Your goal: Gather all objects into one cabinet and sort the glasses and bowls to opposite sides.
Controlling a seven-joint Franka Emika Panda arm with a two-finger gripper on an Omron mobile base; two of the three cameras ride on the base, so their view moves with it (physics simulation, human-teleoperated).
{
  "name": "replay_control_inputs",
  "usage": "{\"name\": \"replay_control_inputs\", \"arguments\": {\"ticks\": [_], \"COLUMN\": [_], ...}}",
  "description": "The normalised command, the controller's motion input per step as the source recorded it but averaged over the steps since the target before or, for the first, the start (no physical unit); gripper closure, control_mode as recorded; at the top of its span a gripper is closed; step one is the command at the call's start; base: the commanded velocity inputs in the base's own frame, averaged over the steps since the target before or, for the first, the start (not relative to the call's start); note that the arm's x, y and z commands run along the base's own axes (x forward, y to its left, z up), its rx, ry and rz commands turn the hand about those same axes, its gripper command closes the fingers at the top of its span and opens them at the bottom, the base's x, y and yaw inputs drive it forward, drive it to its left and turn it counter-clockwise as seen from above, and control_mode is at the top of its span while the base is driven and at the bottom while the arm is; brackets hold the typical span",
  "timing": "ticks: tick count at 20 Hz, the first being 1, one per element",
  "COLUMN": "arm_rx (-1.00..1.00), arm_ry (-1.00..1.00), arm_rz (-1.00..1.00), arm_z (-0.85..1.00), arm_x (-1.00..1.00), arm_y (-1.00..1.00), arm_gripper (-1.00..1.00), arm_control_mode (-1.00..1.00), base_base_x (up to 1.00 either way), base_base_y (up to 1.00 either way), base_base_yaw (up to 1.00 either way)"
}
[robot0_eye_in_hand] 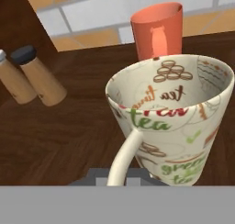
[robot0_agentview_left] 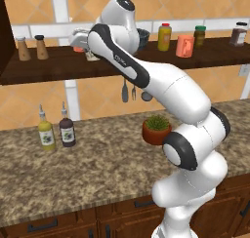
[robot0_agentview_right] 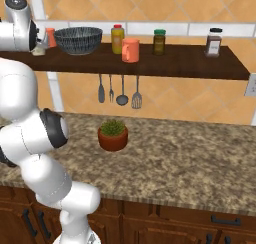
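Item: cream mug [robot0_eye_in_hand: 176, 122] with a handle, printed all over with the word "tea" in green, red and brown script beside small biscuit and cup drawings; it is filling the hand view, standing upright on the dark brown shelf [robot0_eye_in_hand: 59, 131] with its handle pointing toward the camera. The gripper is sitting closed at the handle's base; whether it is actually pinching the handle cannot be told. Just behind the mug a plain coral-orange cup [robot0_eye_in_hand: 157, 30] is standing, and off to the side two brown shakers [robot0_eye_in_hand: 32, 78] with dark and pale caps are leaning in frame. The right base view is showing what the hand view is missing: the dark grey ribbed bowl [robot0_agentview_right: 78, 40] on the same shelf, a yellow lidded jar [robot0_agentview_right: 118, 39], a second coral-orange cup [robot0_agentview_right: 130, 50], a green-capped jar [robot0_agentview_right: 159, 42] and a dark spice jar [robot0_agentview_right: 214, 42] whose label is too small to read. The left base view is adding two labelled bottles [robot0_agentview_left: 56, 130] and a potted plant [robot0_agentview_left: 156, 129] on the counter [robot0_agentview_left: 97, 168].
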Motion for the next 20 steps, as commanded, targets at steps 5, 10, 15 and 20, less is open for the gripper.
{"name": "replay_control_inputs", "arguments": {"ticks": [5,10,15,20], "arm_rx": [0.0,-0.01,-0.02,0.0], "arm_ry": [0.0,0.0,0.0,0.0], "arm_rz": [0.0,0.0,0.01,0.0], "arm_z": [-0.1,-0.11,-0.27,-0.08], "arm_x": [0.35,0.31,0.08,0.0], "arm_y": [0.0,0.04,0.01,0.0], "arm_gripper": [1.0,1.0,1.0,1.0], "arm_control_mode": [-1.0,-1.0,-1.0,-1.0], "base_base_x": [0.0,0.0,0.0,0.0], "base_base_y": [0.0,0.0,0.0,0.0], "base_base_yaw": [0.0,0.0,0.0,0.0]}}
